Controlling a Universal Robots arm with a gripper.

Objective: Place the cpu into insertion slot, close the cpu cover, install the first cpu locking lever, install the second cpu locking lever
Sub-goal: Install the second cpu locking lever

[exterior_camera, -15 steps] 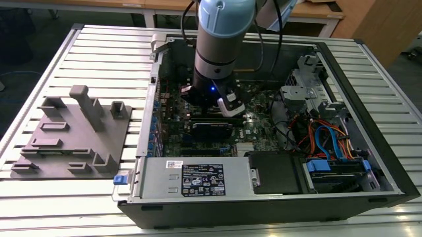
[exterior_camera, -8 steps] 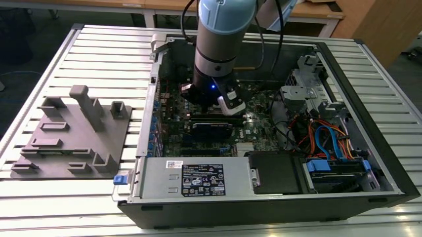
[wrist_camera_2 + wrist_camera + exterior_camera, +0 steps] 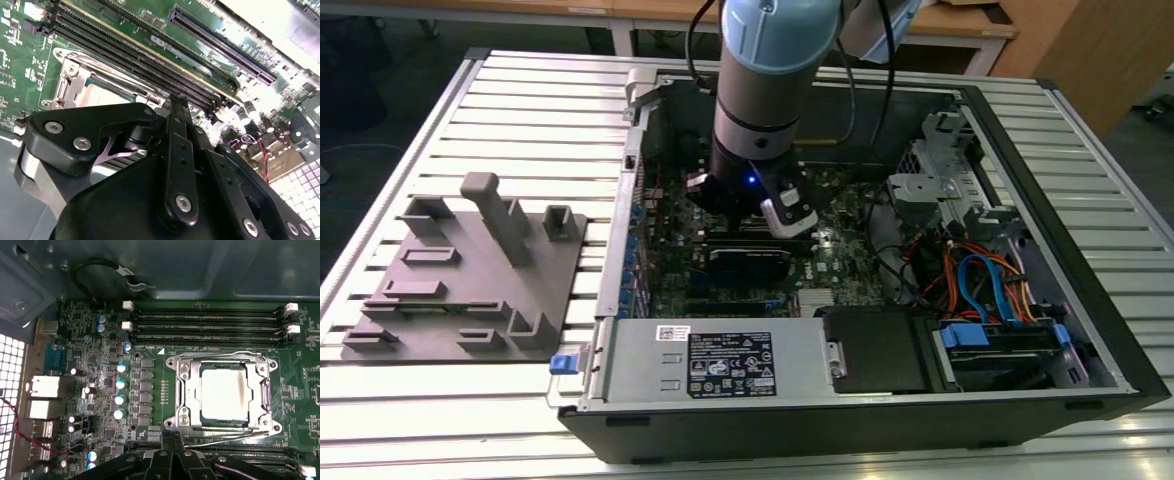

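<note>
— CPU (image 3: 223, 391) first: where is it in the first wrist view?

— Right of centre, flat in the insertion slot (image 3: 186, 390), with the cpu cover (image 3: 222, 359) closed round it. My gripper (image 3: 172, 444) sits at the bottom edge, fingers drawn together on nothing.

— Second wrist view?

— The slot (image 3: 67, 85) shows upper left, above my black fingers (image 3: 176, 120).

— Exterior view?

— My arm (image 3: 767, 80) reaches down into the open computer case (image 3: 881, 400), centre frame. A grey fixture (image 3: 454, 290) lies at the left.
</note>
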